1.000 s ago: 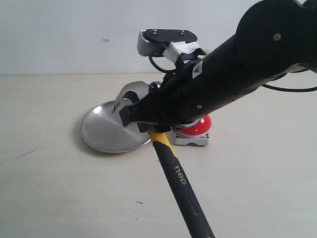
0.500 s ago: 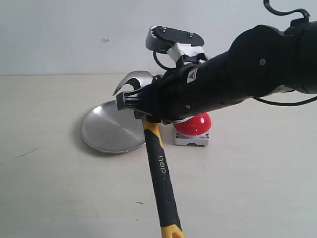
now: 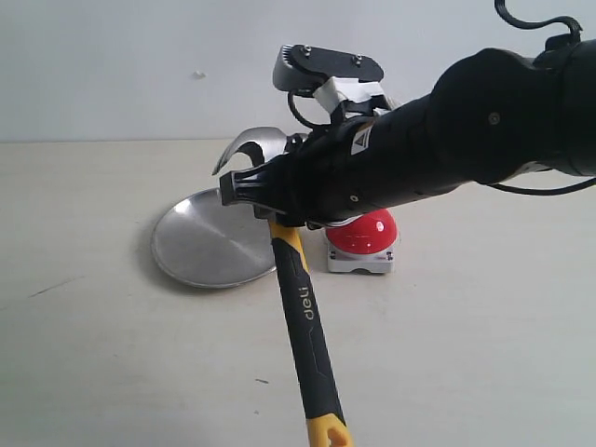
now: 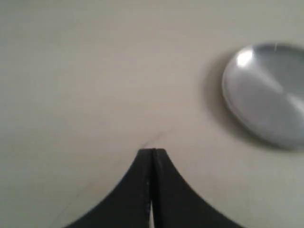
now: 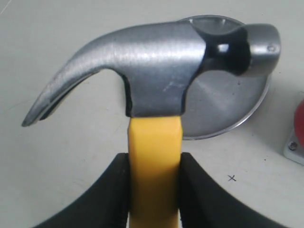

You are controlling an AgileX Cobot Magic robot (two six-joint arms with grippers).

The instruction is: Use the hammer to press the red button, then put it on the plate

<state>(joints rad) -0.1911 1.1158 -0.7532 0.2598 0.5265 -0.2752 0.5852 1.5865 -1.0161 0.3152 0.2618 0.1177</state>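
Two-arm workcell seen across a pale worktop (image 3: 112, 354). The right arm (image 3: 484, 140) reaches in from the right of the exterior view and crosses in front of the red button (image 3: 374, 233), hiding the upper part of its dome. The button's light grey base (image 3: 358, 262) sits on the worktop just to the right of the plate (image 3: 200, 247).

The right end effector (image 3: 270, 212) is partly closed. Its two black fingers (image 5: 114, 190) clamp the yellow neck of the hammer (image 3: 303, 317) just below the head. The hammer is clear of the worktop. Its dark metal head (image 5: 161, 61) is uppermost and the claw curves away to the left in the exterior view. The black-and-yellow handle slopes down towards the viewer, passing the plate's right rim. The yellow end of the handle (image 3: 326, 433) is at the lower edge of that view.

In the right wrist view the striking end of the head overlaps the plate (image 5: 223, 104), and a sliver of the red button (image 5: 300, 123) shows at the frame edge.

The left end effector (image 4: 152, 154) is fully closed with its fingertips touching, and it grips nothing. It hangs above bare worktop, well apart from the plate (image 4: 266, 95).
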